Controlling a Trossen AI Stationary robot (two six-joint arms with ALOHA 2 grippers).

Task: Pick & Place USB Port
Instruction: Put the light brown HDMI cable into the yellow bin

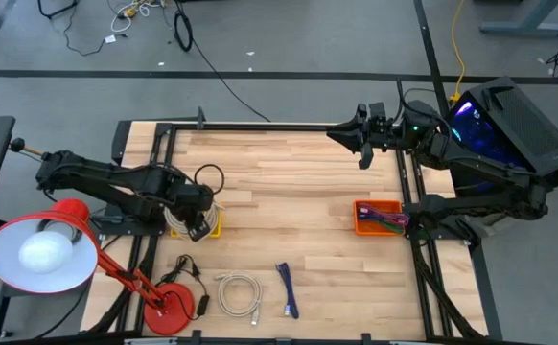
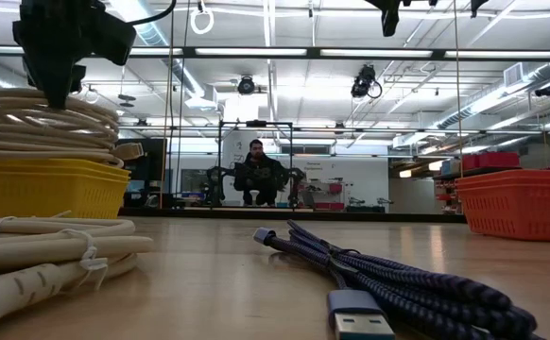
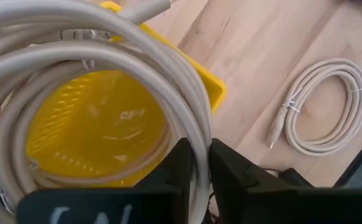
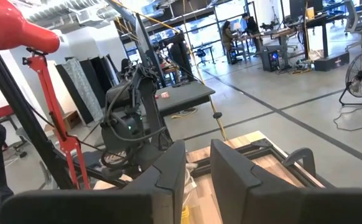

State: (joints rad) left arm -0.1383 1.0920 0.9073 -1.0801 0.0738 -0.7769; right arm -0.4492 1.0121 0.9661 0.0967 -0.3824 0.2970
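The left claw [image 1: 198,228] hangs over the yellow basket [image 1: 213,226] at the left side of the bench [image 1: 289,192]. In the left wrist view its two dark fingers [image 3: 180,167] stand narrow, with a strand of the cream cable coil [image 3: 94,68] running between them; whether they press on the strand or merely flank it cannot be told. That coil sits piled in and over the rim of the yellow basket, as the low view confirms, where the loops rise above the basket wall.

A second cream cable [image 1: 240,292], tied in a loose ring, lies flat on the bench near the front edge, apart from the basket. Just beside it lies a blue braided cable [image 1: 288,289], bundled, with its metal plug [image 2: 358,316] pointing toward the low camera.

An orange basket [image 1: 380,217] stands at the right side of the bench, holding a tangle of purple and green cords. The right claw [image 1: 363,134] is raised near the far right corner of the bench, well apart from all the cables. Its fingers [image 4: 168,171] show a narrow gap with nothing between them.

A red desk lamp [image 1: 44,251] stands at the front left corner, its base [image 1: 169,309] on the bench edge. In the low view a person [image 2: 257,179] crouches in the room beyond the bench.
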